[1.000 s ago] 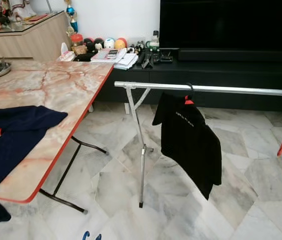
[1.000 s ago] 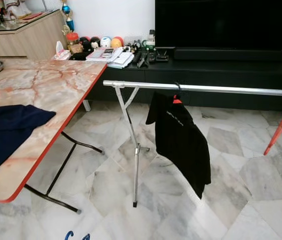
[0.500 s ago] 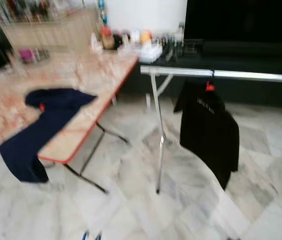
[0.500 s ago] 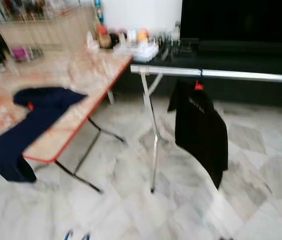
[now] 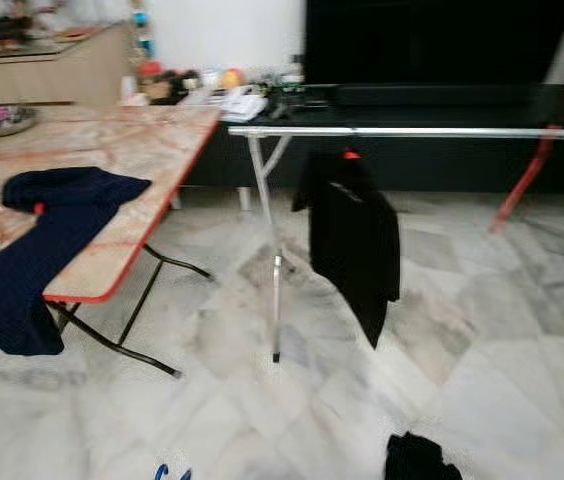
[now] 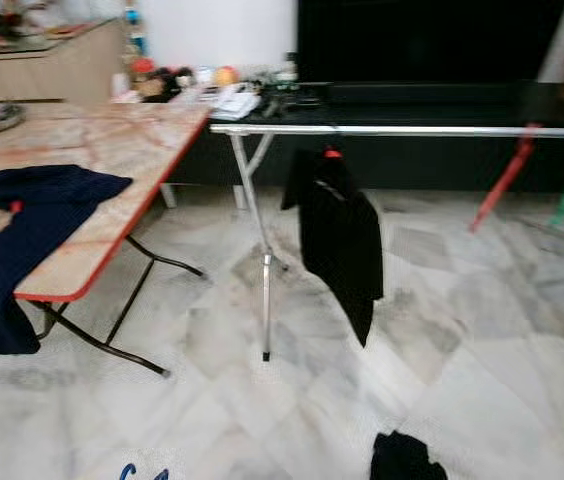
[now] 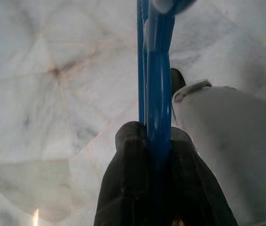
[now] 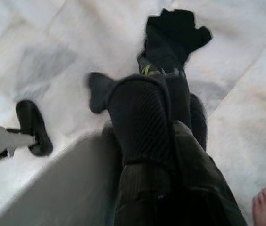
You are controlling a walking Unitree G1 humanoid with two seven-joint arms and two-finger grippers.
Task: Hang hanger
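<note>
Clearly my left hand [image 7: 157, 141] is clamped on the blue hanger [image 7: 154, 70], held low; the rail [image 5: 412, 132] lies ahead and above; my right hand grips a black garment.

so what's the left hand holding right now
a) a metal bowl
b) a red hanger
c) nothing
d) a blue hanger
d) in the left wrist view the left hand has its black fingers closed around a blue hanger, held over the marble floor.
</note>
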